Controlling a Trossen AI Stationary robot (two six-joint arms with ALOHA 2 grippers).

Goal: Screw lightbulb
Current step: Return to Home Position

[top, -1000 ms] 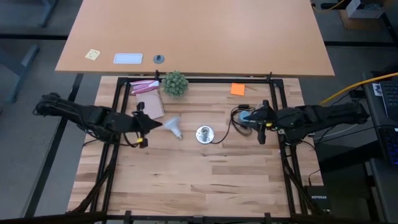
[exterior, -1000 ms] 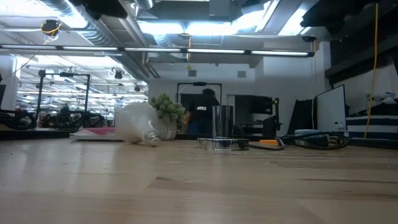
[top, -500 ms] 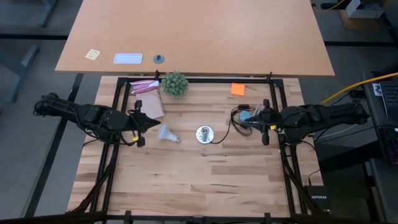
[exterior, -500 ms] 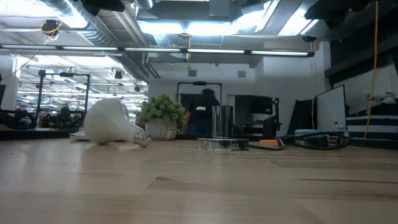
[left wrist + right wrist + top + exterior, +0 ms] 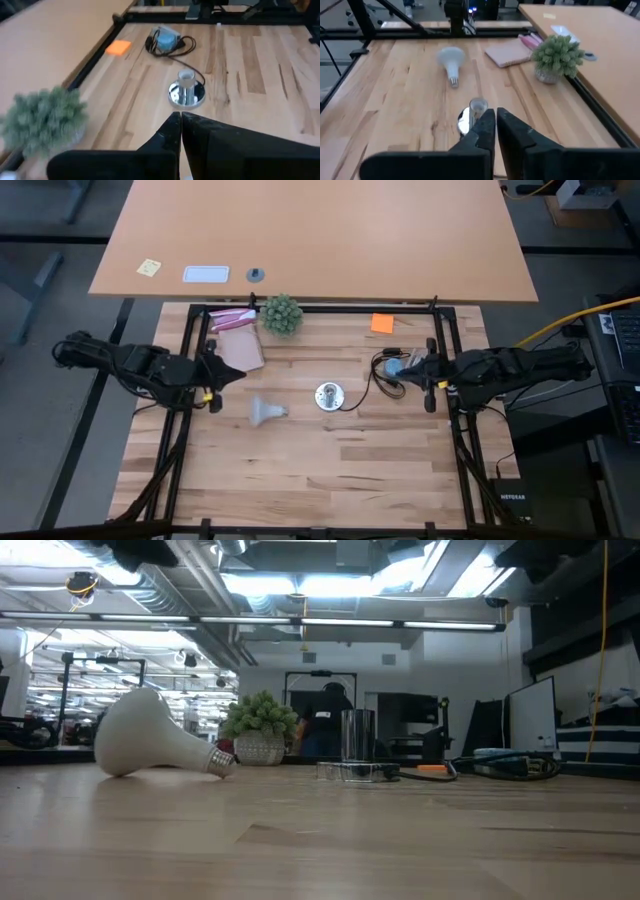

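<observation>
Gently take the lightbulb (image 5: 265, 411), lying on its side on the table (image 5: 330, 470) left of the socket (image 5: 329, 395), by its wide frosted dome, likely light, slick and breakable, with left gripper (image 5: 179, 116) and right gripper (image 5: 495, 112) both pressed together, empty, well apart from it.

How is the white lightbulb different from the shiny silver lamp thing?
The lightbulb lies on its side; the lamp base stands upright. The lightbulb is frosted white; the lamp base is shiny silver. The lamp base has a black cord; the lightbulb has none. Both rest on the wooden table, apart.
</observation>
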